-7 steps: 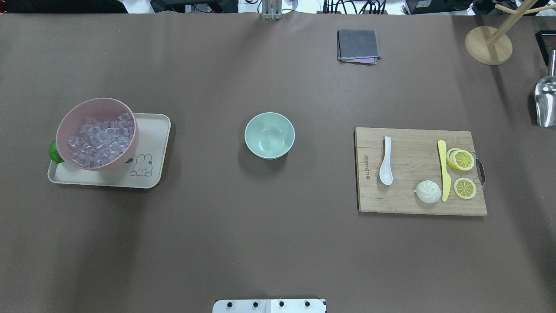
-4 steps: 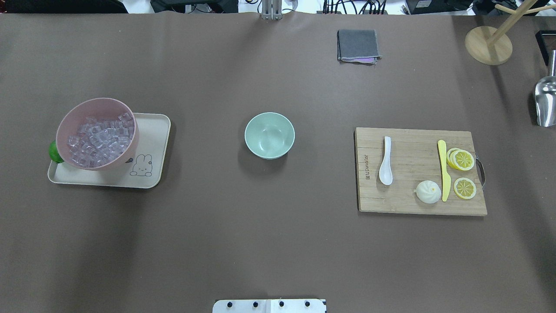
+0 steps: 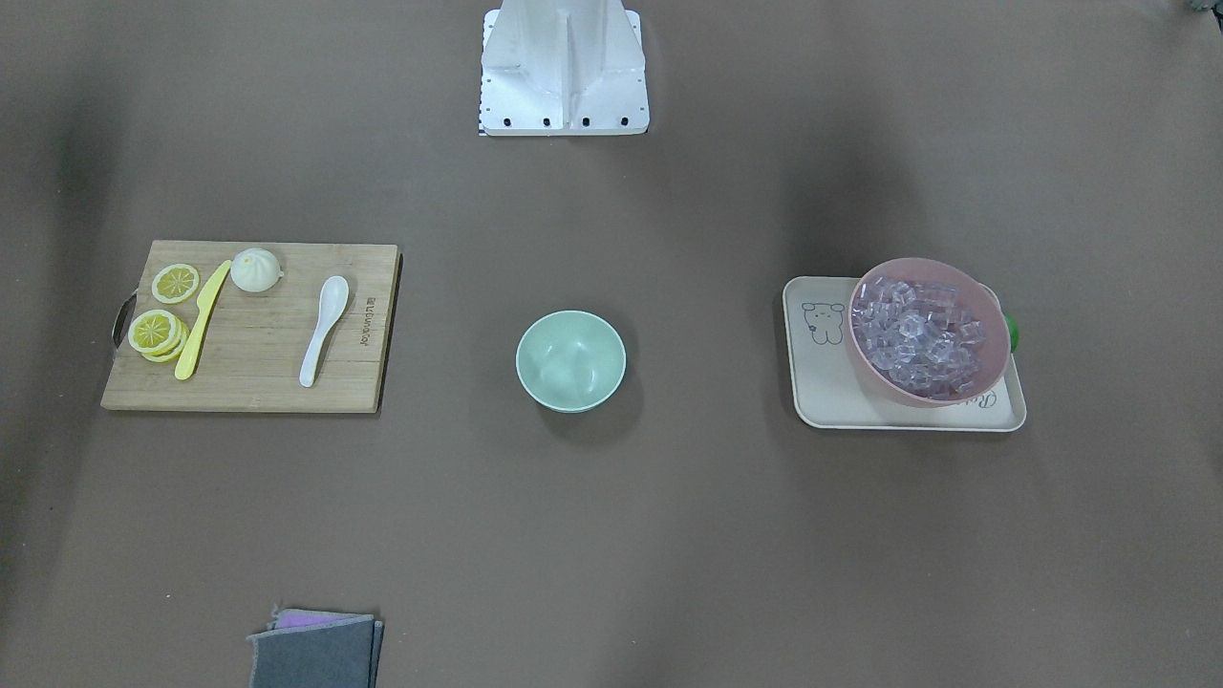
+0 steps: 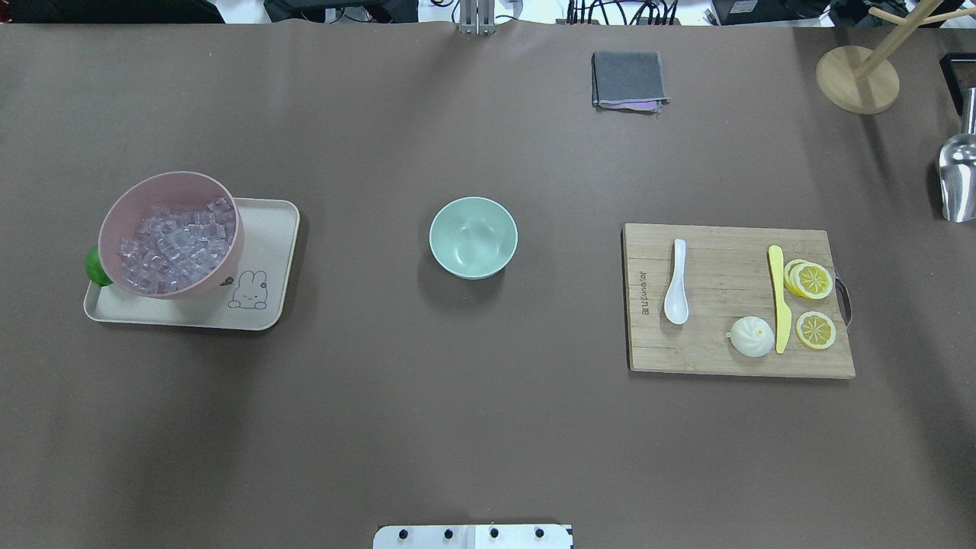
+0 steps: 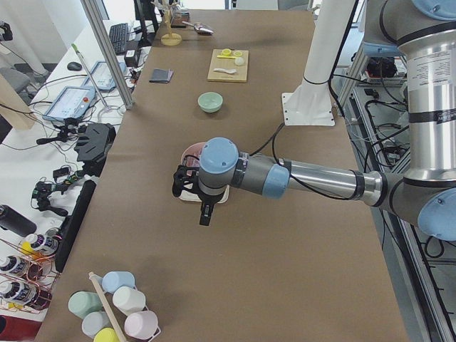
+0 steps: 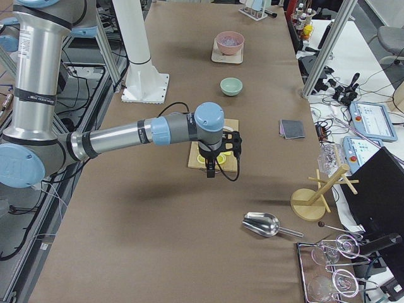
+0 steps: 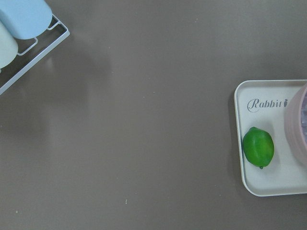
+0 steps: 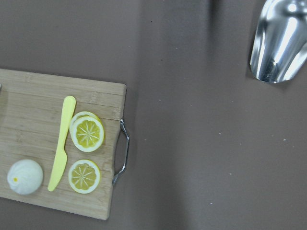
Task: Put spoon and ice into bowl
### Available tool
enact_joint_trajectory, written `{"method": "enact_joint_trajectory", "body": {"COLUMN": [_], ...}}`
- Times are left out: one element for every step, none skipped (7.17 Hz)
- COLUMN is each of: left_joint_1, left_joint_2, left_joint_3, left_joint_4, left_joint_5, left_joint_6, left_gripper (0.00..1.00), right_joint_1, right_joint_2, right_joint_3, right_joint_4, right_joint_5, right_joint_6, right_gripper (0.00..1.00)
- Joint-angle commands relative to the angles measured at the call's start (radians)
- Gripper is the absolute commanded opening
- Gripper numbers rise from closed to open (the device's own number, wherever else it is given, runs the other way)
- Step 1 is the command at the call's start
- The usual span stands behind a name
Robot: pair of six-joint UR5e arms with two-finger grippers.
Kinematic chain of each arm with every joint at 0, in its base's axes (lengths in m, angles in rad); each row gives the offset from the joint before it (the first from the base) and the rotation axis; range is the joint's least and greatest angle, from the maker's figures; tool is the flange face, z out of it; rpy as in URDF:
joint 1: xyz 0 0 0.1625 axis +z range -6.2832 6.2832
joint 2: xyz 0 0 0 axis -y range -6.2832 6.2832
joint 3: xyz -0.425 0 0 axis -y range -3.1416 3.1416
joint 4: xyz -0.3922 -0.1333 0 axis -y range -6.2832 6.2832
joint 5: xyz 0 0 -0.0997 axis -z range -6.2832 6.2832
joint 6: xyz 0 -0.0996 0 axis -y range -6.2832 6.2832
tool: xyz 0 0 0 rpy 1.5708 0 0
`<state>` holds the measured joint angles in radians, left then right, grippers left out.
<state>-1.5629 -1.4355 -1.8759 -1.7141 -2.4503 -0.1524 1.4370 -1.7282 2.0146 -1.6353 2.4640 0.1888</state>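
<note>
The white spoon [image 4: 676, 284] lies on the wooden cutting board [image 4: 732, 358], right of centre; it also shows in the front view [image 3: 322, 330]. The mint-green bowl [image 4: 473, 237] stands empty mid-table. The ice [image 4: 177, 245] fills a pink bowl [image 4: 114, 210] on a tray at the left. Neither gripper shows in the overhead or front view. The left gripper [image 5: 205, 216] hangs above the table beside the tray. The right gripper [image 6: 211, 172] hangs over the board's handle end. I cannot tell whether either is open or shut.
A yellow knife [image 4: 778, 297], lemon slices [image 4: 813, 280] and a white bun [image 4: 752, 336] share the board. A lime [image 7: 258, 146] lies on the cream tray [image 4: 263, 229]. A grey cloth [image 4: 627, 80], a metal scoop [image 4: 958, 179] and a wooden stand [image 4: 857, 79] sit at the far side.
</note>
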Motion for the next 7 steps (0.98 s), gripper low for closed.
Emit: {"method": "enact_joint_trajectory", "body": {"left_joint_1": [0.097,0.137,0.194,0.231,0.278,0.334,0.395], "left_joint_2": [-0.075,-0.127,-0.164,-0.215,-0.27,-0.319,-0.359], "left_joint_3": [0.003,0.007,0.015,0.036,0.066,0.083,0.099], "left_joint_4": [-0.056,-0.059,-0.056,-0.056,-0.055,-0.053,-0.052], "left_joint_5": [0.005,0.013,0.016,0.017,0.02,0.096,0.14], "left_joint_6": [-0.169,-0.255,-0.294,-0.376,-0.445,-0.517,-0.588], "left_gripper": [0.97,0.97,0.97,0.97,0.97,0.97,0.97], "right_joint_1": [-0.173,-0.278,-0.385,-0.441,-0.502,-0.562,-0.605], "right_joint_2": [0.141,0.209,0.266,0.301,0.347,0.39,0.409], "right_joint_3": [0.019,0.022,0.019,0.018,0.007,-0.016,-0.058], "right_joint_4": [0.0,0.0,-0.001,0.0,0.0,0.012,0.058], "right_joint_5": [-0.041,-0.131,-0.182,-0.219,-0.279,-0.339,-0.367], "right_joint_6": [0.307,0.442,0.525,0.6,0.714,0.791,0.848], "right_gripper": [1.0,1.0,1.0,0.98,0.9,0.86,0.79]}}
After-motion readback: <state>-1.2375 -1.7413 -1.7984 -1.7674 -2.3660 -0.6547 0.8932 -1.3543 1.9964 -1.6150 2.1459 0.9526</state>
